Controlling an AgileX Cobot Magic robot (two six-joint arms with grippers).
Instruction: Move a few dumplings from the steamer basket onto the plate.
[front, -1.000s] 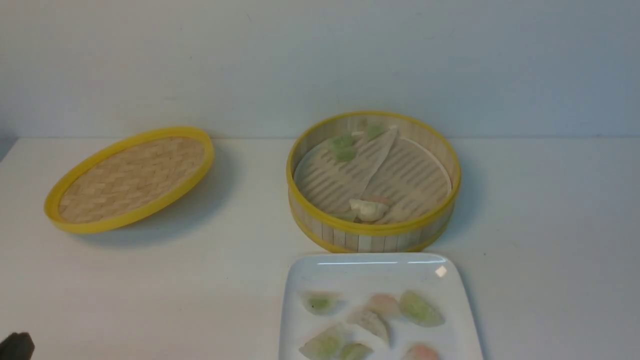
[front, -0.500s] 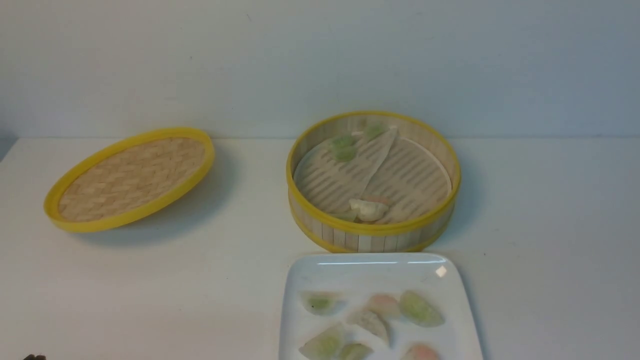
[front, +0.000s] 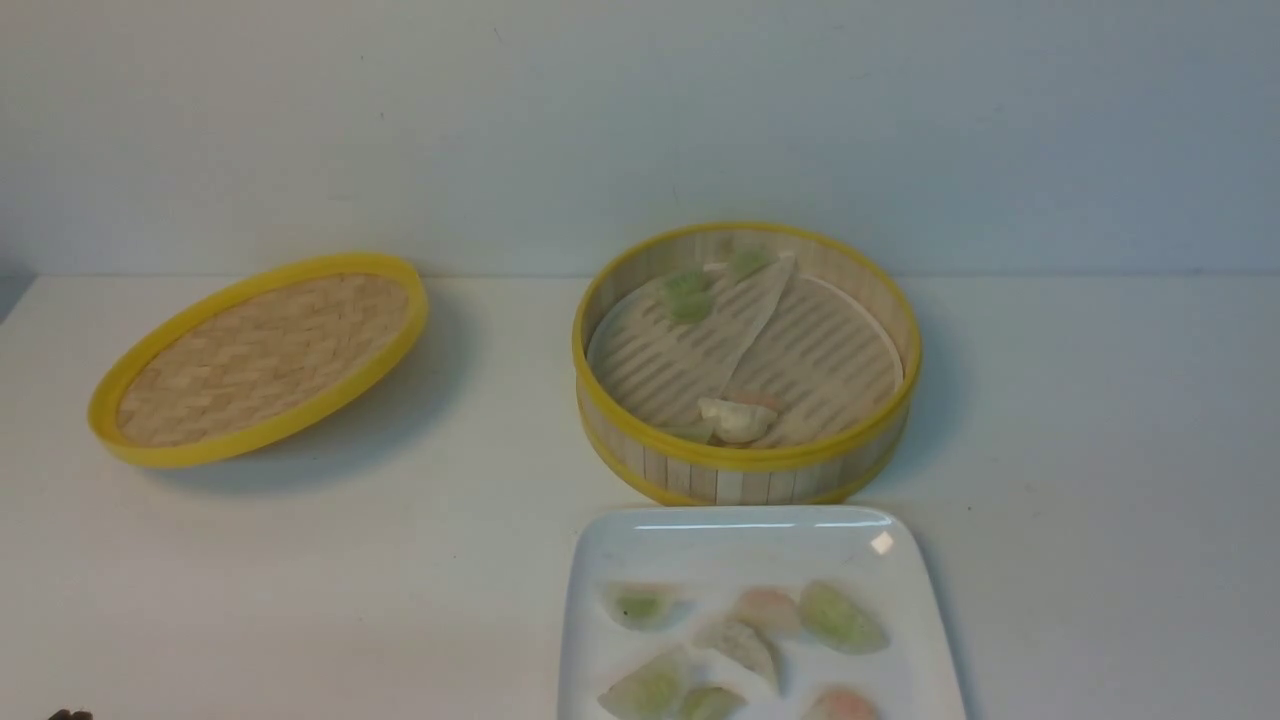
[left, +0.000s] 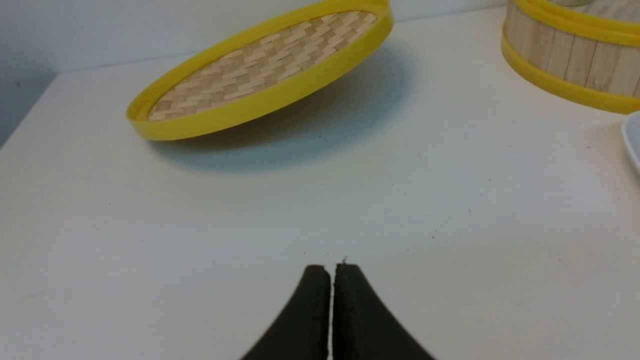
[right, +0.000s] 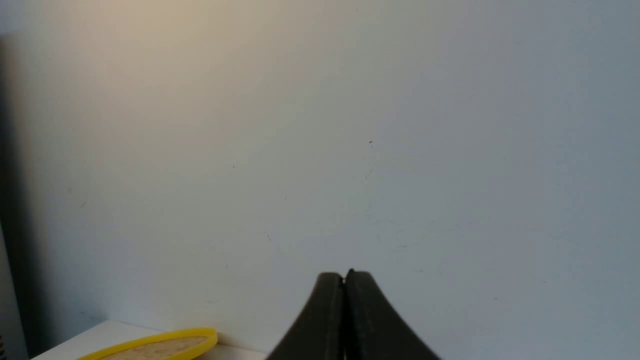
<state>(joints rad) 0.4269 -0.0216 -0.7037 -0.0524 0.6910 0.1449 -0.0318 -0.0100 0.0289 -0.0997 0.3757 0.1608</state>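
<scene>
The left gripper (left: 330, 267) has pulled back off the table, jaws closed and empty like the right gripper (right: 344, 274), leaving several dumplings (front: 740, 645) on the plate (front: 610, 545) at six o'clock of the basket (front: 745, 460); the transfer looks finished, needing no further reach.

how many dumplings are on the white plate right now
7 dumplings show on the plate: a back row of three, one at the centre, and three along the near edge, which the front view cuts off, so more may be hidden.
</scene>
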